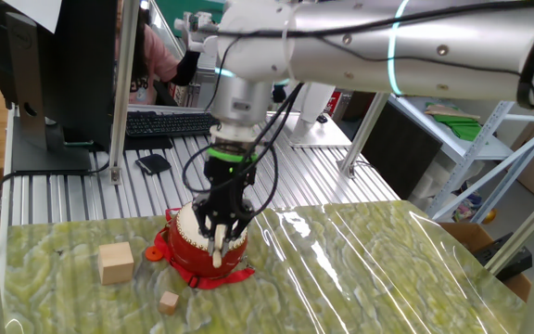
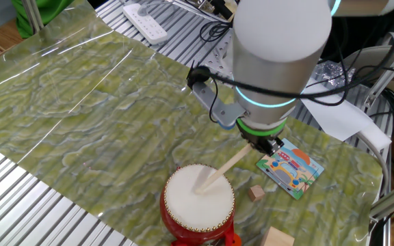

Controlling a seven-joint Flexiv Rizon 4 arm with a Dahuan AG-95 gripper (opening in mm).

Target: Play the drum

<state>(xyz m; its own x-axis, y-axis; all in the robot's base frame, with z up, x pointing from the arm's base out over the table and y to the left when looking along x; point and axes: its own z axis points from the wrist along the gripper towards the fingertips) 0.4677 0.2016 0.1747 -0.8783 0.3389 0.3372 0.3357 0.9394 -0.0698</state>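
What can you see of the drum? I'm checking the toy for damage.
The drum is small and round, with a red body, studs round the rim and a flat cream-white head. It stands upright on the green marbled table cover, with red ribbon spread at its base. A thin wooden stick, coming down from the gripper, slants onto its head. No damage shows.

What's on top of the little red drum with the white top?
A thin wooden stick held by the gripper slants down with its tip on the small round red drum's cream-white head. The head is otherwise bare in the other fixed view; in one, the gripper covers much of it.
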